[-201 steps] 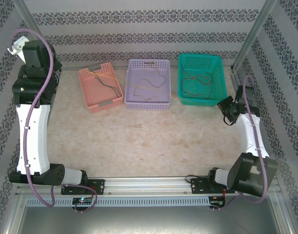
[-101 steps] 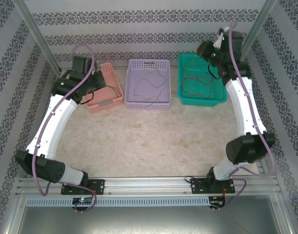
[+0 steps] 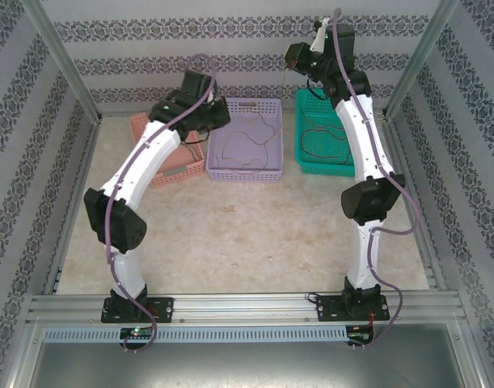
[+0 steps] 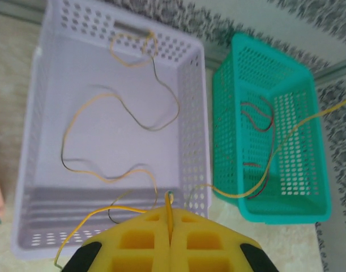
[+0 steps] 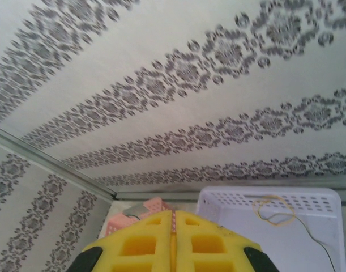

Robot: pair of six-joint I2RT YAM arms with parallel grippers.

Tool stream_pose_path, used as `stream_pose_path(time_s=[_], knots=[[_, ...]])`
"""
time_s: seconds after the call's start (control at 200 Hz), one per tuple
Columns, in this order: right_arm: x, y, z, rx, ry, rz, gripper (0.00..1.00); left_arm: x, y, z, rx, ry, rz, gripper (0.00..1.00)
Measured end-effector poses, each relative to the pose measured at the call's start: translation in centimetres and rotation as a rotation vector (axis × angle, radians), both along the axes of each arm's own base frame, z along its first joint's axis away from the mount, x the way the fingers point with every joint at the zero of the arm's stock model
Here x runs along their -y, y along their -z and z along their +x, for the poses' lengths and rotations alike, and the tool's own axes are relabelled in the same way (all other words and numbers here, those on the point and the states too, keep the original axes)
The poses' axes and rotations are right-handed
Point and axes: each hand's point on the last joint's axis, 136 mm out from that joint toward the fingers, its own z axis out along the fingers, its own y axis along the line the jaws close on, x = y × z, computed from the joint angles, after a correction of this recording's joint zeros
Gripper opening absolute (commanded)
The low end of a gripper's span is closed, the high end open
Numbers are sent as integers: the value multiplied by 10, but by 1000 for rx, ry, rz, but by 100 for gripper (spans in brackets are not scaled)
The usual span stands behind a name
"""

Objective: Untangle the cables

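My left gripper (image 3: 221, 120) hovers at the far left corner of the lilac basket (image 3: 275, 174). In the left wrist view its yellow fingers (image 4: 133, 243) are shut on a yellow cable (image 4: 286, 139). That cable runs right across the teal basket (image 4: 308, 209) and rises off the frame's right edge. A yellow and dark cable (image 4: 122, 110) lies looped in the lilac basket (image 4: 31, 170). A dark reddish cable (image 4: 257, 119) lies in the teal one. My right gripper (image 3: 295, 56) is raised near the back wall, shut (image 5: 174, 218), with a thin strand in the seam.
A pink basket (image 3: 175, 168) stands left of the lilac one, partly under my left arm. The teal basket (image 3: 344, 167) is at the right. Patterned walls close the back and sides. Metal corner posts (image 3: 61, 69) stand at the back. Bare table (image 3: 247, 234) lies in front of the baskets.
Both arms have swung inward. The left gripper went from left of the pink basket to the lilac basket's corner. The right gripper moved left and higher from over the teal basket.
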Motion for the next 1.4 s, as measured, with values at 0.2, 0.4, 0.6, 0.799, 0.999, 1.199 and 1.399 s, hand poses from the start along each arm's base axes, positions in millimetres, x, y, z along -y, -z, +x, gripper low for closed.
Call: stream_pose_path(time_s=[0.2, 0.4, 0.6, 0.799, 0.999, 1.199, 1.399], knots=[[-25, 46, 4, -76, -60, -44, 0, 30, 65, 5, -110, 51, 42, 0], [-52, 97, 10, -155, -110, -77, 0, 36, 100, 28, -143, 33, 77, 0], [-55, 140, 15, -229, -113, -112, 0, 41, 65, 66, -57, 5, 19, 0], [-33, 138, 21, -226, -53, -130, 0, 35, -25, 58, 81, -12, -96, 0], [-15, 107, 19, -166, -12, -144, 0, 24, -57, 52, 128, -19, -149, 0], [-11, 97, 10, -156, -8, -155, 0, 21, 5, 66, 10, -28, -109, 0], [-17, 111, 7, -181, -27, -171, 0, 19, 93, 61, -163, -24, -22, 14]])
